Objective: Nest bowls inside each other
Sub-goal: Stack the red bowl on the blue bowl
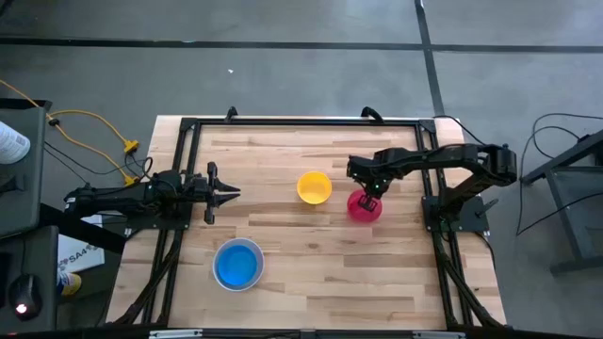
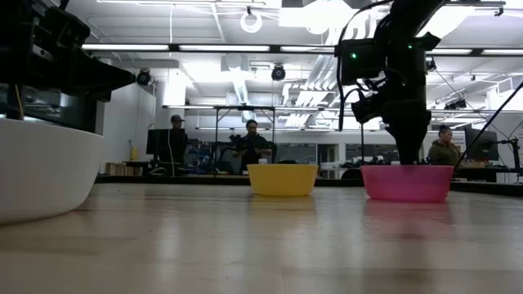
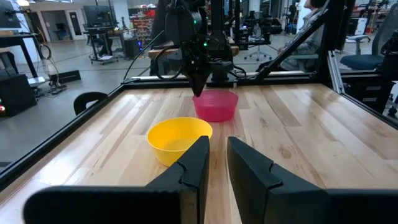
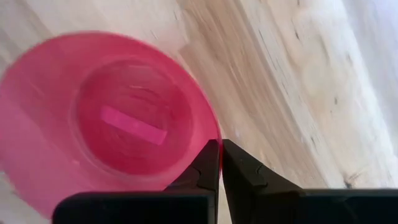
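Observation:
A pink-red bowl stands on the table right of centre, and my right gripper points down onto its rim, shut. A yellow bowl rests on its base just to the left of it. Near the front left, a blue bowl sits inside a white bowl. A purple bowl does not show. My left gripper waits level at the table's left side, open and with nothing between its fingers, pointing at the yellow bowl. My right gripper pinches the pink-red bowl's rim on the side toward the table's far edge. One finger is inside the bowl and one outside. The fingers come from above, pointing down. The bowl stands upright with its base on the table.
A black metal frame runs along the table's far edge and sides. Bare wood lies between the yellow bowl and the blue one and along the near edge. People sit in the room beyond the table.

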Available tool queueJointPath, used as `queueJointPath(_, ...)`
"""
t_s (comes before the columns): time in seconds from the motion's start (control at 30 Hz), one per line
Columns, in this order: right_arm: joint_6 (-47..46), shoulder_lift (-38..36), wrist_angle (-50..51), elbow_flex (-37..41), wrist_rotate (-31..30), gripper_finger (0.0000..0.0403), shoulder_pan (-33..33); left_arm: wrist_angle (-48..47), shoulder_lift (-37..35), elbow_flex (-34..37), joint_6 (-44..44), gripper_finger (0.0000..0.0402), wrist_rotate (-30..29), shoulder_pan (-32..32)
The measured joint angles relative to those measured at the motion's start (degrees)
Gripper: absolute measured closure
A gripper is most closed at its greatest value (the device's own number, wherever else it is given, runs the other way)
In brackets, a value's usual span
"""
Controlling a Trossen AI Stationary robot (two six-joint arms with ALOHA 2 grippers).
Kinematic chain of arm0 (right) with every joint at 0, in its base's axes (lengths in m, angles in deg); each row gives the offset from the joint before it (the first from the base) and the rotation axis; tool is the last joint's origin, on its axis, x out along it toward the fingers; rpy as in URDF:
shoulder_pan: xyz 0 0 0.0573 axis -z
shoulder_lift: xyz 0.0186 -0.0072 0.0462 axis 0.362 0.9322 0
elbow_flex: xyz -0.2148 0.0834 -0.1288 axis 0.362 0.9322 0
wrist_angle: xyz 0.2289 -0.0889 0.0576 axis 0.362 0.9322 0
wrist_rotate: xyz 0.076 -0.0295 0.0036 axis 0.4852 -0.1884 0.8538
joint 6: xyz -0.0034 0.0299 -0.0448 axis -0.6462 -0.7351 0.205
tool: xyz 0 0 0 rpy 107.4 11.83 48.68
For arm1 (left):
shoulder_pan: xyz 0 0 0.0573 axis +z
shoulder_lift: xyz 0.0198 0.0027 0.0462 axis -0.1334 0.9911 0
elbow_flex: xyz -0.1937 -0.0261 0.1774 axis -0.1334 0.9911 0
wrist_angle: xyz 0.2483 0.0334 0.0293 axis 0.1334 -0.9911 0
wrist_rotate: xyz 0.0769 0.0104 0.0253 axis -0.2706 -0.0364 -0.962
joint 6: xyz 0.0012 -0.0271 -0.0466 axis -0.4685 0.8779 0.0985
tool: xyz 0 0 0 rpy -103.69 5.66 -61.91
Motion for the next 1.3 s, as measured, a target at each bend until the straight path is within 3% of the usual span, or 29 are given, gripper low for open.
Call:
queueJointPath(0.5, 4.30, 0.30, 6.03, -13.79, 0.13, 0.0399, -3.81, 0.00, -0.02, 0.00, 0.02, 0.0343, 0.00, 0.02)
queueJointPath(1.03, 1.34, 17.16, 5.97, -32.49, 12.94, 0.0400, -8.44, 0.00, -0.02, 0.00, 0.00, 0.0343, 0.00, 0.02)
queueJointPath(1.3, 0.94, 23.08, 6.06, -40.63, 13.94, 0.0400, -11.66, 0.00, -0.01, 0.00, 0.00, 0.0343, -0.01, 0.01)
